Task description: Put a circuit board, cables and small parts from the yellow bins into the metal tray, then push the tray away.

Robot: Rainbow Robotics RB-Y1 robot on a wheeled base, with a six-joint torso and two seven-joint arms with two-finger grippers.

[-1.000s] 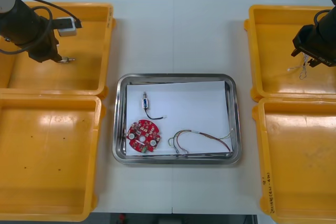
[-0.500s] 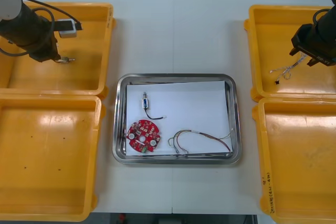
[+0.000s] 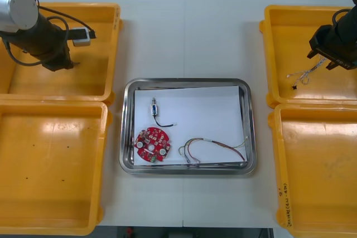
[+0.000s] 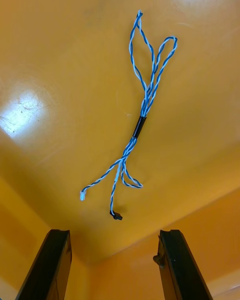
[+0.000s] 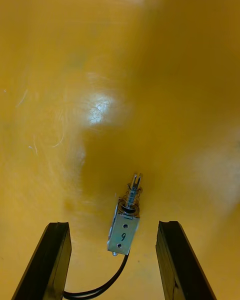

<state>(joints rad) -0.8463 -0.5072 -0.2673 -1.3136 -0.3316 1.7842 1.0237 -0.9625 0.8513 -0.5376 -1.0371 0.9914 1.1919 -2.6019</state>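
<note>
Fingers (image 5: 55, 250) spread apart on both grippers, over yellow bins (image 3: 95, 79).
Left gripper (image 5: 112, 225) straddles small metal part (image 5: 123, 230); right gripper (image 4: 114, 232) above twisted blue-white cable (image 4: 142, 115).

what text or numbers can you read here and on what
"9": handwritten on the small metal part in the left far bin, between the fingers of the open left gripper.
Writing on the right near bin, on its rim: too small to read.
The right gripper, open over the cable, bears pale lettering, too small to read.
</note>
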